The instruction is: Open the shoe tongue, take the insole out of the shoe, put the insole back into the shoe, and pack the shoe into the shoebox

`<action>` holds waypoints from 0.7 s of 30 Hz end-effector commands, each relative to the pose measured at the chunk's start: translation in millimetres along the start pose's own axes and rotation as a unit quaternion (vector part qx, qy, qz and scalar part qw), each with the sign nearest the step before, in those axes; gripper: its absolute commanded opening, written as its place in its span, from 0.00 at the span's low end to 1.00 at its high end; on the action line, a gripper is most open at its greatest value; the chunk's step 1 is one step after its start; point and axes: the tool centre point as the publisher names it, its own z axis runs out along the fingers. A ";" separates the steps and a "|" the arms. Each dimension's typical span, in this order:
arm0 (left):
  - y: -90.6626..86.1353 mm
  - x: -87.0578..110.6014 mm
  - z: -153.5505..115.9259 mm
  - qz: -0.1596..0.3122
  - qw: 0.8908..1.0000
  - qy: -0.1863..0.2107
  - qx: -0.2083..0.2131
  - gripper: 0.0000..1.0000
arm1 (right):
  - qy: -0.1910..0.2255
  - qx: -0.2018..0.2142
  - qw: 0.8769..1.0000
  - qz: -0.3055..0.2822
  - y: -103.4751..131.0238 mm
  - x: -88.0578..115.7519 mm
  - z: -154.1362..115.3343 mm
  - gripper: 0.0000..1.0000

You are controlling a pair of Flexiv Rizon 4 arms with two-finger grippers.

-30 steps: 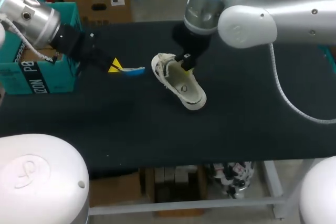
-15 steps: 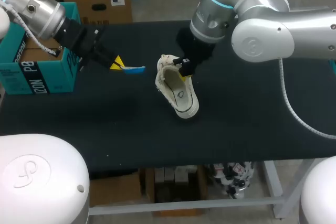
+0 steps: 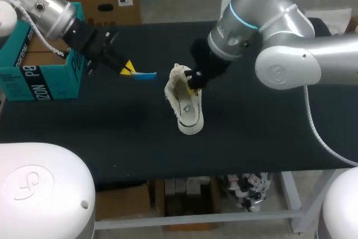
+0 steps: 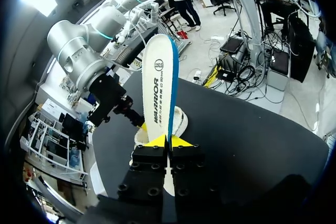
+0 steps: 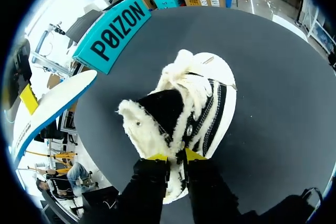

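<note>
A white fleece-lined shoe (image 3: 184,102) lies near the table's middle, its heel toward the front edge. My right gripper (image 3: 193,84) is at its collar, and in the right wrist view the yellow fingertips (image 5: 157,157) pinch the fleecy rim of the shoe (image 5: 184,103) from both sides. My left gripper (image 3: 127,69) is shut on the heel end of a white insole with a blue edge (image 3: 145,75), held above the table left of the shoe. In the left wrist view the insole (image 4: 160,82) stands out ahead of the gripper (image 4: 168,141), with the shoe (image 4: 179,121) behind it.
A teal shoebox (image 3: 42,79) stands at the table's left edge, behind my left arm; it also shows ahead of the shoe as the teal shoebox (image 5: 113,35) in the right wrist view. Black tabletop (image 3: 263,132) stretches to the right and front of the shoe.
The right arm has turned the shoe, swinging its heel left and toward the front edge. The left arm moved a little to the right, the insole staying almost in place.
</note>
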 end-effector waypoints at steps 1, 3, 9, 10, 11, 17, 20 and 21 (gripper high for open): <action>5.0 -4.9 4.5 0.005 1.000 0.008 0.008 0.00 | 0.003 -0.036 0.999 -0.004 -6.4 2.4 -2.7 1.00; 3.7 -5.6 6.9 0.011 1.000 0.011 0.009 0.00 | 0.005 -0.049 0.999 -0.004 -8.9 2.9 -9.3 1.00; -3.8 -7.3 14.5 0.043 0.999 0.019 0.019 0.00 | 0.006 -0.079 0.997 0.003 -19.4 3.0 -35.3 1.00; -4.7 -7.5 15.6 0.047 0.998 0.019 0.020 0.00 | 0.007 -0.081 0.997 0.003 -20.8 2.4 -38.0 1.00; -6.6 -8.0 17.8 0.059 0.998 0.020 0.024 0.00 | 0.024 -0.096 0.995 0.000 -24.0 0.8 -44.4 1.00; -15.3 -11.0 28.8 0.098 0.993 0.034 0.054 0.00 | 0.028 -0.112 0.993 -0.007 -27.7 0.3 -56.5 1.00; -19.3 -10.4 33.0 0.118 0.990 0.044 0.063 0.00 | 0.028 -0.112 0.993 -0.007 -27.7 0.3 -56.5 1.00; -20.9 -8.8 35.2 0.129 0.989 0.044 0.063 0.00 | 0.028 -0.112 0.993 -0.007 -27.7 0.3 -56.5 1.00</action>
